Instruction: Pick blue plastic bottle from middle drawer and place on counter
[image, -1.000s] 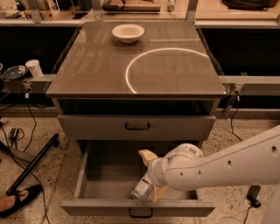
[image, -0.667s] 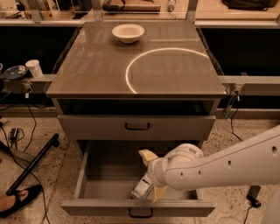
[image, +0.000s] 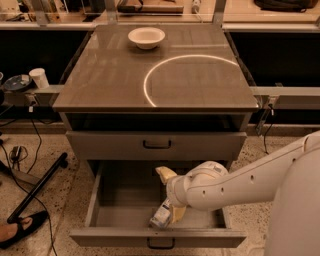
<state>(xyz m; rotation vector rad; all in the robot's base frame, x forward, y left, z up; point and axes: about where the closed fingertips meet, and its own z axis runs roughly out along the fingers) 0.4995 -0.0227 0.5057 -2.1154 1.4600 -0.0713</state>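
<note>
Two-finger gripper (image: 167, 196), on a white arm (image: 260, 172) reaching leftward from the right, sits low in the open wide grey metal middle drawer (image: 107, 200), fingers spread wide by our reading, with the small clear blue plastic bottle (image: 161, 216) lying against its nearer finger.

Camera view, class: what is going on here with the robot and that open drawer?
The robot's arm reaches into the open middle drawer, its end effector right beside the blue plastic bottle near the drawer's front wall. The bottle is not yet on the counter, where a white bowl stands.
</note>
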